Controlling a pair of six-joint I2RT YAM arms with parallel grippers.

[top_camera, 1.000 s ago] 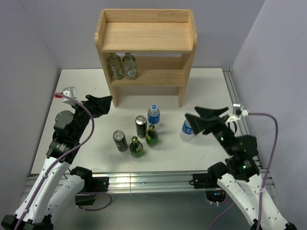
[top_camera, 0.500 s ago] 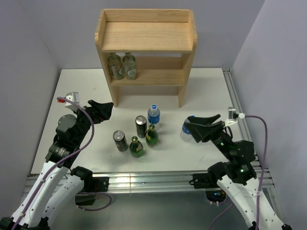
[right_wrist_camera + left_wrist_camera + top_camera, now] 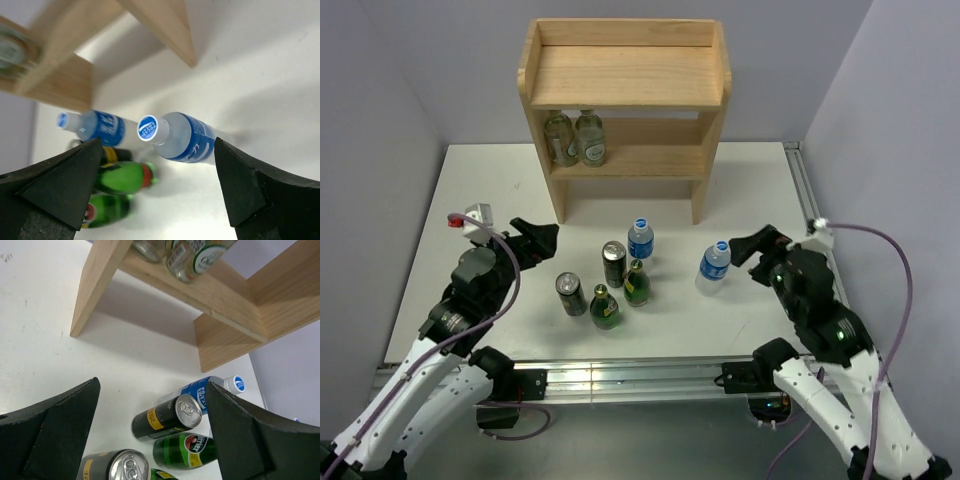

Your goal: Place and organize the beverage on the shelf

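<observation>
Clear plastic with a blue cap and blue label, the lone water bottle (image 3: 713, 268) stands upright on the white table (image 3: 490, 190), at 3 o'clock from the other five drinks and apart from them. The right end effector (image 3: 752, 248) hangs just beside it at its 3 o'clock, fingers spread wide and holding nothing. The right wrist view frames the bottle between the two fingers, though from that angle it is hard to tell whether either one touches it. The left end effector (image 3: 535, 238) is likewise wide open and empty, at 9 o'clock of the cluster.

That cluster is the hazard. A second water bottle (image 3: 640, 241), two dark cans (image 3: 614, 263) and two green glass bottles (image 3: 637, 284) stand close together near the table's middle. The light wooden two-tier shelf (image 3: 620, 78) stands at 12 o'clock, with two labelled glass bottles (image 3: 590, 140) already at the left end of its lower tier.

Closing off-centre would likely shove the tall, light bottle over toward 9 o'clock, where it could roll into the green glass and topple its neighbours. A hard squeeze on thin plastic may buckle it and let it slip, and a grip high near the cap would let it swing. On the way in, the cap could catch the upper board or the right side panel. Wide left fingers entering the cluster could knock a can.
</observation>
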